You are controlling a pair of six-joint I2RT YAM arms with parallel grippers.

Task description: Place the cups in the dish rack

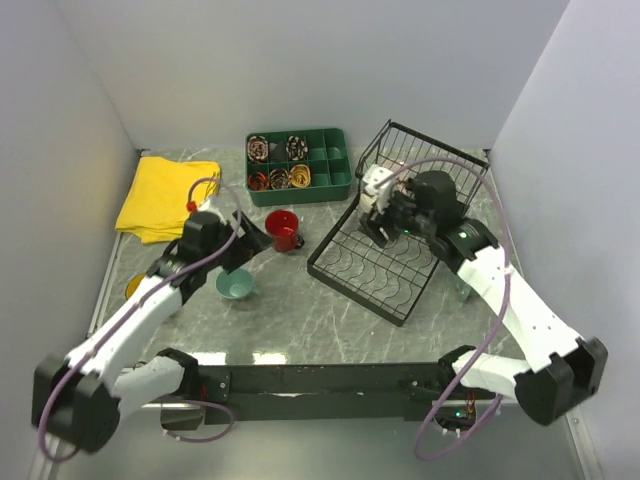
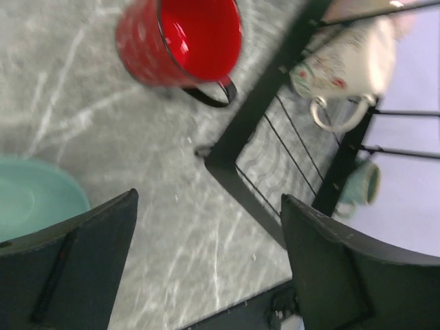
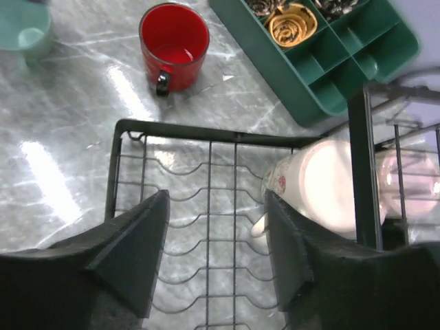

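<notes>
The black wire dish rack (image 1: 372,262) stands right of centre. A cream cup (image 1: 377,182) rests bottom-up against its raised back tier. My right gripper (image 1: 386,214) hovers over the rack floor, open and holding nothing. In the right wrist view the cream cup (image 3: 323,185) sits just outside the right finger. A red cup (image 1: 284,229) stands upright left of the rack. My left gripper (image 1: 246,236) is beside it, open with only table between its fingers (image 2: 89,240). A teal cup (image 1: 235,285) sits below that arm. A yellow cup (image 1: 133,287) peeks out at far left.
A green compartmented tray (image 1: 330,160) with coiled items stands at the back, and a yellow cloth (image 1: 165,195) lies at back left. A small light teal cup (image 2: 361,185) shows beyond the rack's far side. Walls close in left, right and behind.
</notes>
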